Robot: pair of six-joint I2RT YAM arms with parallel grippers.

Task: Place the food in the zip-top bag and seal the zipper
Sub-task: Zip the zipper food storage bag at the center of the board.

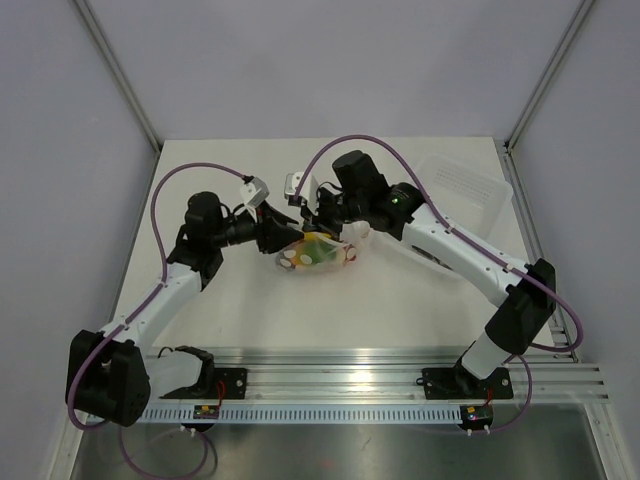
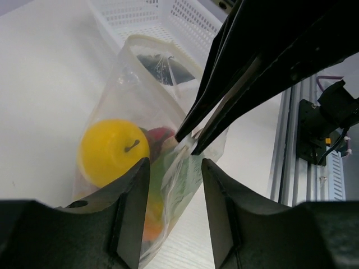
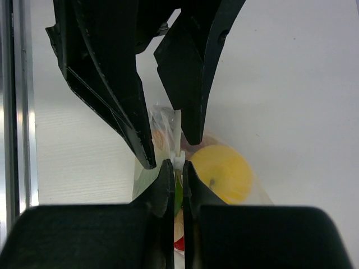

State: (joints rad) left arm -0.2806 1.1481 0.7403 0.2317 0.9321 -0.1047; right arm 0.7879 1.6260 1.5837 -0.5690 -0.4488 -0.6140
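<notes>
Zip-top bag (image 1: 318, 254) is held up above the white table (image 1: 250, 310) near the middle, between the two wrists; both arms reach in over it, left from the left, right from the right.

Bag contents, left wrist view: yellow lemon-like ball (image 2: 112, 150) with a small dark stem, low in the pouch against the clear wall; red round piece (image 2: 160, 134) just behind it; green bits (image 2: 180, 182) and an orange bit (image 2: 152, 221) further down between the near fingers; everything sits inside the plastic. No food shows loose on the table in any view.

Right gripper (image 3: 175, 164): fingers pressed nearly together, pinching the zipper (image 3: 179, 158) (a thin white strip at the bag's top edge); the yellow ball is just right of the pinch, behind the plastic.

Left gripper (image 2: 175, 163): fingers spread apart, straddling the bag's edge with a clear gap on each side; not clamped on anything; cannot tell whether either pad touches the plastic. In the right wrist view its two dark fingers hang just above the pinch point, tips close to the zipper.

Bag mouth in the left wrist view curves up and away, pale rim visible; cannot tell how much of it is sealed.

White perforated basket (image 2: 168, 17) sits beyond the bag; aluminium rail (image 2: 283, 145) runs along the table's near edge.
</notes>
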